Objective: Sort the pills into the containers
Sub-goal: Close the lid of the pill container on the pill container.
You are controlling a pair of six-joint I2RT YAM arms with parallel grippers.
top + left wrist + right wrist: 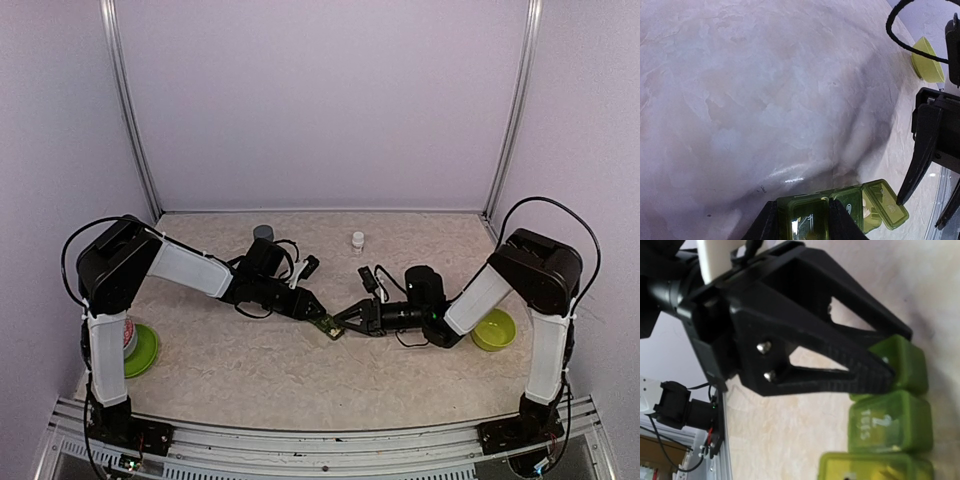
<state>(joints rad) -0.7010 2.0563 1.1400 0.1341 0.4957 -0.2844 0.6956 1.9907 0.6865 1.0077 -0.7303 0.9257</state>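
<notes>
The containers are one small olive-green pill box (329, 327) (852, 200) (890, 422) lying mid-table. My left gripper (318, 318) (803, 206) (899, 359) is shut on its end compartment, one black finger on each side. The far compartment's lid (887, 202) stands flipped open, and a pale piece (867, 212), perhaps a pill, shows inside. My right gripper (340, 322) points at that open end, and one of its fingers (921, 150) reaches the lid's corner. Its own jaws are out of the right wrist view. No other pills show.
A lime-green bowl (493, 330) (927, 60) sits beside the right arm. A green dish (143, 350) lies by the left arm's base. A small white bottle (358, 241) and a grey cap (264, 233) stand near the back wall.
</notes>
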